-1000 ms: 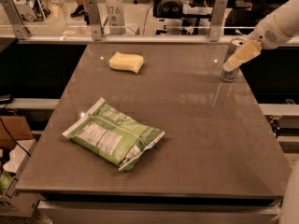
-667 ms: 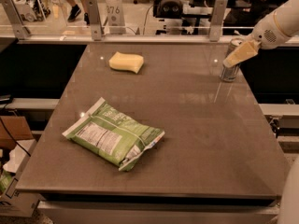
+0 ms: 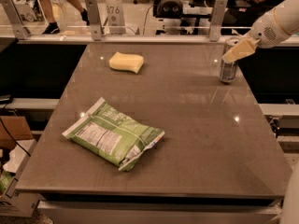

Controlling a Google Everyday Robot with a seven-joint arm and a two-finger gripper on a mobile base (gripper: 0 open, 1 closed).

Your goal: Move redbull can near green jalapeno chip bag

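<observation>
The redbull can (image 3: 228, 68) stands upright at the far right of the grey table (image 3: 187, 125), close to its right edge. My gripper (image 3: 237, 51) reaches in from the upper right on a white arm and sits at the can's upper part, its fingers around the side. The green jalapeno chip bag (image 3: 113, 133) lies flat at the front left of the table with its white nutrition label up, far from the can and the gripper.
A pale yellow sponge-like block (image 3: 126, 62) lies at the far left of the table. A metal rail with posts (image 3: 154, 29) runs behind the back edge. Cardboard boxes (image 3: 11, 190) stand on the floor at the left.
My gripper has moved slightly left, further around the can. The can has shifted slightly left; the bag and sponge have not moved.
</observation>
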